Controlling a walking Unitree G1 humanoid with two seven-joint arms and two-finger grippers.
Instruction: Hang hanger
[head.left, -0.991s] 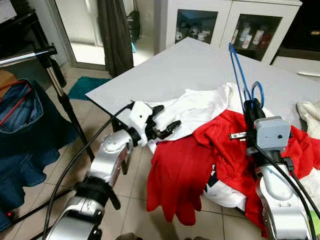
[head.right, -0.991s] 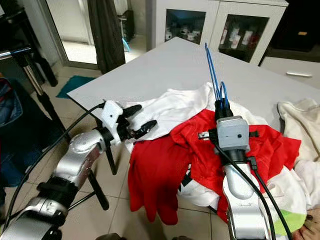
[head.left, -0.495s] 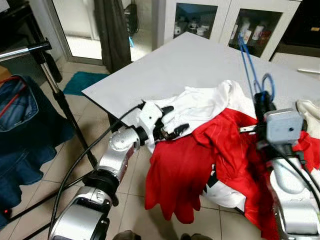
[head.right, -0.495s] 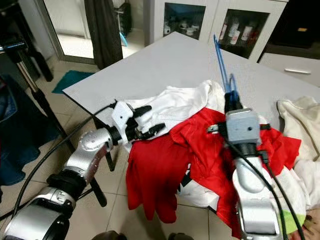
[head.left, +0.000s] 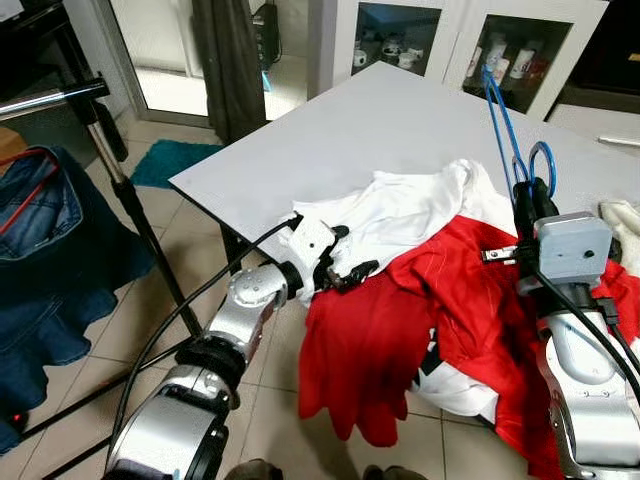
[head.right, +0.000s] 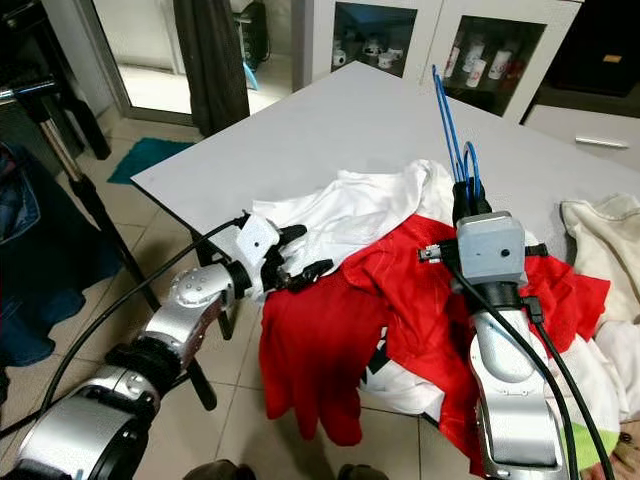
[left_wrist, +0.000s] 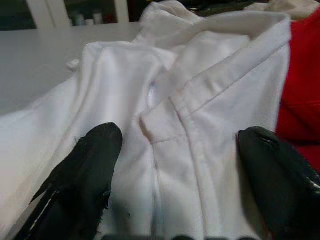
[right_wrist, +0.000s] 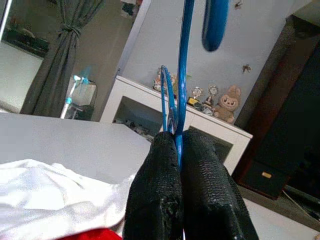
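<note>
Both arms reach forward, right hand (head.right: 471, 196) pinching hanger (head.right: 452, 135) upright

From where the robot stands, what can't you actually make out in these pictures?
- Blue hanger: its lower part sits behind the right gripper, both eye views.
- White shirt: one side is buried under the red garment.
- Cabinet: items behind the glass are too small to identify.
- Clothes rail: cut off by the left edge of the eye views.

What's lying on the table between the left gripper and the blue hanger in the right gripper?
In the left eye view, the white shirt and the red garment lie between the left gripper and the blue hanger.
</note>
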